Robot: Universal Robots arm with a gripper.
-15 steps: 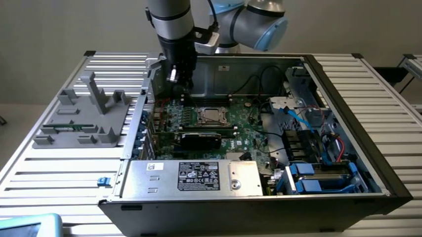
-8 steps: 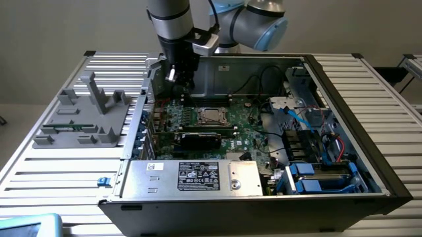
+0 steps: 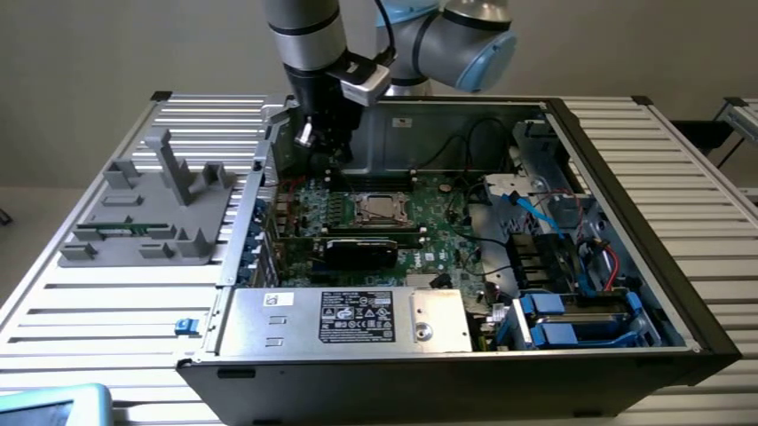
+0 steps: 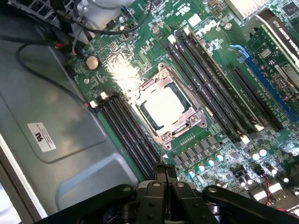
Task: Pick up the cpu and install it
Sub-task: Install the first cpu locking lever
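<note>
Cpu (image 3: 379,208) lay flat in the metal socket frame (image 4: 190,120) in the middle of the motherboard (image 3: 445,248), silver top up. It looked seated there rather than carried.

Going left to right in the exterior view:

- **Grey fixture** (image 3: 148,209) stood on the slatted table (image 3: 71,311) beside the case, likely a parts holder.
- **Gripper** (image 4: 164,173) hung over the board's rear, toward the exterior view's left of the cpu. Fingers were pressed together and held nothing. In the wrist view it was apart from the chip.
- **RAM slots** (image 4: 135,135) flanked the socket on both sides.
- **Power supply box** (image 3: 355,315) sat along the case front, black label facing up, text too small to read.
- **White sticker** (image 4: 41,136) on the case wall had a mark I couldn't read. The white logo printed on the board was also unclear.
- **Blue drive caddies** (image 3: 556,321) sat at the exterior view's right, with a blue cable (image 3: 527,209) running near them.
</note>
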